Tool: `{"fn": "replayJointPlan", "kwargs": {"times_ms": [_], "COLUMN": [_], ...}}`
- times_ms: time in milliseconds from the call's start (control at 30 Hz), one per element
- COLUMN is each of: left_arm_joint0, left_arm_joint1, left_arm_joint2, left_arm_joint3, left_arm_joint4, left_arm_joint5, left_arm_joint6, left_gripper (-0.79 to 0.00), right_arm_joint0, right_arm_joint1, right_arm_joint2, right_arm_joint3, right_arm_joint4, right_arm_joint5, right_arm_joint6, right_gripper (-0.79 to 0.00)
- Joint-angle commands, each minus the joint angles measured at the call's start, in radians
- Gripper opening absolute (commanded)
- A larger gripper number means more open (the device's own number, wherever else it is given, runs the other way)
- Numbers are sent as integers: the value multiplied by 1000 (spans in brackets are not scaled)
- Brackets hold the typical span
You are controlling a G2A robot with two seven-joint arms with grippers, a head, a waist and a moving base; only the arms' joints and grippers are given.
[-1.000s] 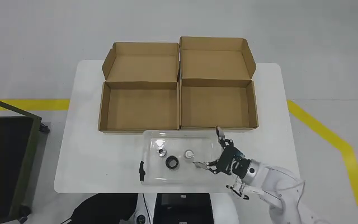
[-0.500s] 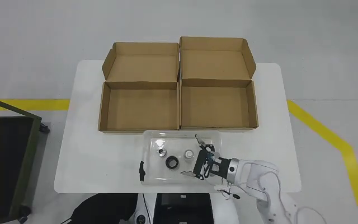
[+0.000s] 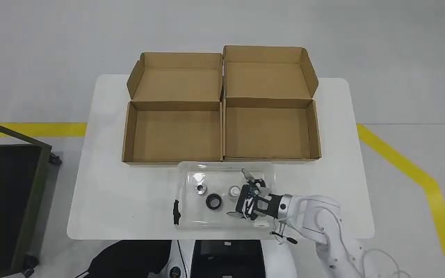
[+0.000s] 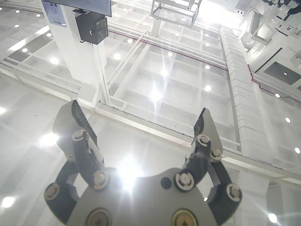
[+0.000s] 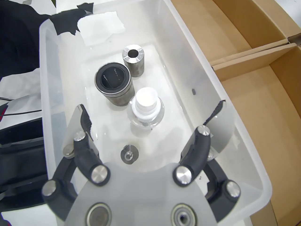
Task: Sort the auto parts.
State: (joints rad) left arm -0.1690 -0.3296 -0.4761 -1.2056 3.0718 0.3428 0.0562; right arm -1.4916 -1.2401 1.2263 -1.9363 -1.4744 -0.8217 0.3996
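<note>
- Right gripper [image 5: 150, 106] hangs over the clear bin [image 5: 188, 48], fingers spread wide, white part [image 5: 146, 99] just ahead.
- Small metal piece [image 5: 129, 154], perhaps a nut, lies on the bin floor.
- Left gripper [image 4: 138, 107] is spread wide and empty.

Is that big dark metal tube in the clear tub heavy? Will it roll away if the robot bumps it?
Probably heavy for its size: the big dark tube looks like thick metal. It stands upright on its flat end, so it likely won't roll unless tipped. Its smooth sides might be slippery.

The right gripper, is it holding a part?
No, the right gripper is open; the white part stands free in the bin.
</note>
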Motion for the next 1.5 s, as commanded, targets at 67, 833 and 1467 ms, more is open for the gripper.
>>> {"fn": "replayJointPlan", "kwargs": {"times_ms": [67,833,1467], "left_arm_joint0": [0,0,0], "left_arm_joint1": [0,0,0], "left_arm_joint2": [0,0,0], "left_arm_joint3": [0,0,0], "left_arm_joint4": [0,0,0], "left_arm_joint5": [0,0,0], "left_arm_joint6": [0,0,0], "left_gripper": [0,0,0], "right_arm_joint0": [3,8,35], "right_arm_joint1": [4,35,41], "right_arm_joint2": [0,26,11], "right_arm_joint3": [7,-91,-167], "right_arm_joint4": [-1,33,205], "right_arm_joint5": [11,-23,14], "right_arm_joint6": [7,21,-299], "right_gripper": [-409,-785,-785]}}
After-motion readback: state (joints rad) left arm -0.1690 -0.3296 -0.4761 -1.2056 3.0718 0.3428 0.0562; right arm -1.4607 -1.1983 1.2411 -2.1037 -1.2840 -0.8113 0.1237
